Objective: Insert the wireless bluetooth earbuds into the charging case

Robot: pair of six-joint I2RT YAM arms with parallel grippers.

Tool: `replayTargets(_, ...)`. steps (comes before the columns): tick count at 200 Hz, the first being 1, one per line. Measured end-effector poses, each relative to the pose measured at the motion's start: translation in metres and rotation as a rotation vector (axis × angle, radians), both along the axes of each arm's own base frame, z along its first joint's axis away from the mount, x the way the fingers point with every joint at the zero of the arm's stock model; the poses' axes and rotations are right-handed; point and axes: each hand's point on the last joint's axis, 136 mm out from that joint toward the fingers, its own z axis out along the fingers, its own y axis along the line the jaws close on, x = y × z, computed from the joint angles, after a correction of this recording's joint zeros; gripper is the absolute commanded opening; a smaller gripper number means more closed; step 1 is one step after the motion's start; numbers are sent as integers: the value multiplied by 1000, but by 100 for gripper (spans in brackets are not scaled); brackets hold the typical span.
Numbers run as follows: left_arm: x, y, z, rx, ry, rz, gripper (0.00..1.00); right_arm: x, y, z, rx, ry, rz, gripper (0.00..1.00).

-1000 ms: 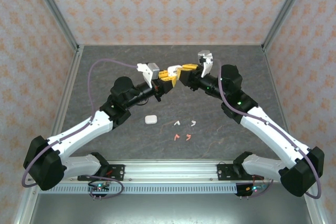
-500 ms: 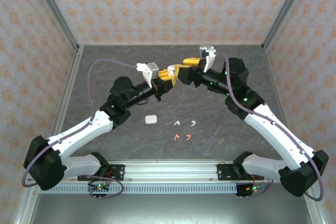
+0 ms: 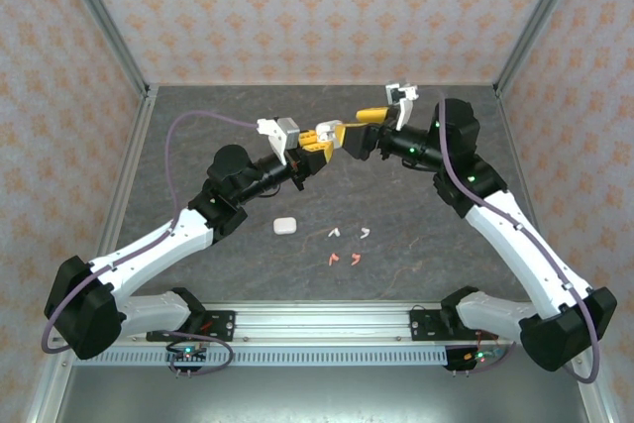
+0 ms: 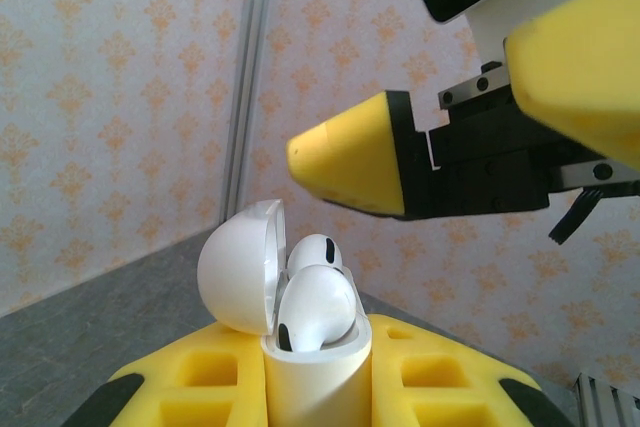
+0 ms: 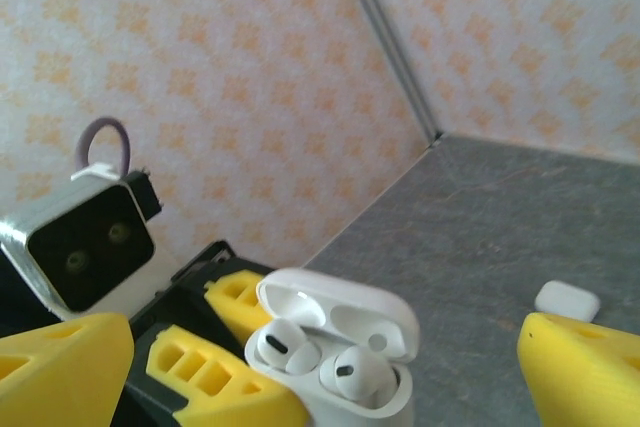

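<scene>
- The right hand point(image 3: 355, 128) is spread wide, just beside the held case. If it swings carelessly from here, one yellow finger could strike the lid and knock the case out of the grip.
- The left hand point(image 3: 313, 142) is pressed together on the charging case point(image 4: 315, 377) and holds it up, well above the table point(image 3: 396, 264). A small slip of this grip would probably drop the case with everything inside it.
- The lid point(image 4: 240, 267) stands open, so nothing keeps the contents in if the case tilts too far.
- The seated earbuds point(image 5: 275, 352) are two white ones, side by side in the case with their heads up. It cannot be told whether both are fully down, and one that stands high could stop the lid.
- A second case point(image 3: 285, 226), closed, lies on the table near two loose white earbuds point(image 3: 334, 232) and two coral earbuds point(image 3: 342, 259). These are tiny and could easily be pushed away or missed by the fingers.
- One second ago the right hand was nearly closed and right at the case. Now its fingers have opened fully and it has drawn back to the right.
- The left hand, the held case and the things on the table have not moved.
</scene>
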Motion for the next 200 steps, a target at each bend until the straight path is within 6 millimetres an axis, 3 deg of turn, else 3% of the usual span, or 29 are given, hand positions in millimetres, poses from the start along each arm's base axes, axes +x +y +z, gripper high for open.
replayTargets(53, 0, 0, 0, 0, -1, 0, 0, -11, 18, -16, 17, 103, 158, 98)
replayTargets(108, 0, 0, 5, -6, -9, 0, 0, -12, 27, -17, 36, 130, 230, 85)
replayTargets(200, -1, 0, 16, -18, -27, -2, 0, -14, 24, 4, 58, 19, 221, 82)
